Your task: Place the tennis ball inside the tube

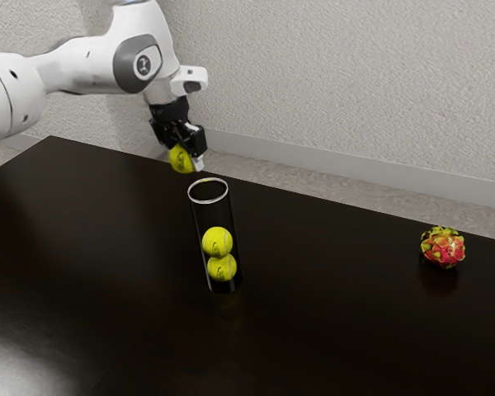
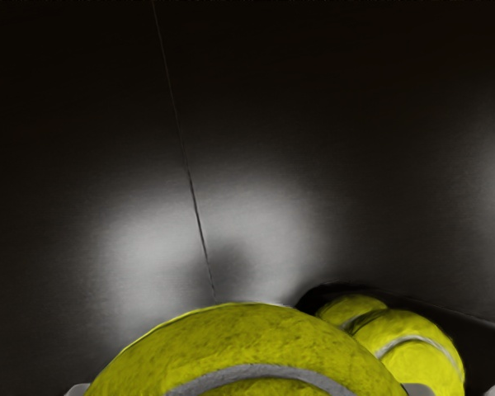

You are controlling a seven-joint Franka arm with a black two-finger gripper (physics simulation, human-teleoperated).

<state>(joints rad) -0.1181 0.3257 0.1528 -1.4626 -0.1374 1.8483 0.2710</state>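
High over the table, the black gripper [image 1: 186,158] is shut on a tennis ball [image 1: 181,158]. Below and a little toward the exterior view's right stands the clear tube [image 1: 200,223], upright with an open, pale-rimmed top. Inside it two tennis balls are stacked, an upper ball [image 1: 218,242] and a lower ball [image 1: 222,267]. In the wrist view the held ball [image 2: 247,355] is large at the lower edge, and the balls in the tube [image 2: 417,351] appear beside it. The held ball is outside the tube, above its rim level.
A red and green dragon fruit [image 1: 443,247] lies on the dark table [image 1: 330,305], toward the exterior view's right and well apart from the tube. A pale textured wall [image 1: 338,91] rises behind the table's far edge.
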